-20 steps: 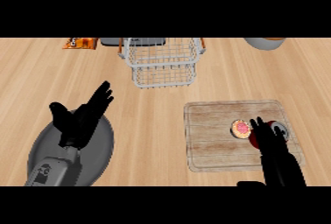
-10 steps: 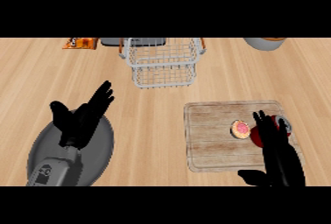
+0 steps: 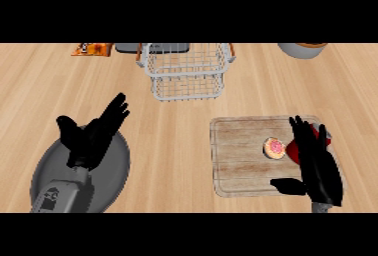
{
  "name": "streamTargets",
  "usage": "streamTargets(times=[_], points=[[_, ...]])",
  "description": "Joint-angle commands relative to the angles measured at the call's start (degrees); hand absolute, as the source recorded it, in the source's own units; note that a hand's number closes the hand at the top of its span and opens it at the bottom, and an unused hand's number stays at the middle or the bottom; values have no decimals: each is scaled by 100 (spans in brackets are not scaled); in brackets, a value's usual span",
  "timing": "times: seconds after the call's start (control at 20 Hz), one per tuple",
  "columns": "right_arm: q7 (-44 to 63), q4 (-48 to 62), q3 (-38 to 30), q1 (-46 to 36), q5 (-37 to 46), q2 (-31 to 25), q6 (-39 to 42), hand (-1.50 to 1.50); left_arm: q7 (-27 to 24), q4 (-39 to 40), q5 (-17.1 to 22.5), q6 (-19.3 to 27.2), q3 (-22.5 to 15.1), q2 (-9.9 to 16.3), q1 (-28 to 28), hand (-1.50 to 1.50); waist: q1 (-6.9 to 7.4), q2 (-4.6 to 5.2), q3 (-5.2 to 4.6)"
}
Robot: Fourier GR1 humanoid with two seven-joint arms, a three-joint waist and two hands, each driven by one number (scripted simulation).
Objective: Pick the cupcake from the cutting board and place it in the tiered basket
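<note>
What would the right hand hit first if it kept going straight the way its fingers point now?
Probably nothing soon. The right hand points up the view, past the cutting board's far edge onto bare counter; the cupcake sits left of that line. Height is unclear.

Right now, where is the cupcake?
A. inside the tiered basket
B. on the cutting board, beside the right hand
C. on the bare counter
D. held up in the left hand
B: the cupcake lies on the cutting board, just left of the open right hand.

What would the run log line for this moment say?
phase: pre-grasp | right robot hand: open, beside pink-frosted cupcake | cupcake: on wooden cutting board | left robot hand: open, resting | white wire tiered basket: no cupcake
</note>
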Motion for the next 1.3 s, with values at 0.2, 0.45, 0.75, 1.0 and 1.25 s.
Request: streamTargets(times=[0.2,0.45,0.75,1.0,1.25], points=[[-317,946,-361,-477,-228,121,-18,-150,-89,-196,-251,60,-83,-171,238,0,17,47,63],[-768,1645,-376,-491,-228,216,-356,-150,-7,-157,-93,-30,93,-135,113,0,38,55,65],[-1192,1738,-223,-591,-377,223,-112,150,-76,2,-208,-16,87,-164,-75,0,31,59,65],[-1216,2129,-119,-1025,18,493,-473,150,53,66,-318,68,-24,-299,-172,0,43,60,65],[-1509,1934,-150,-847,-42,547,-679,150,-112,224,-169,-207,210,-85,-75,0,-1,53,62]])
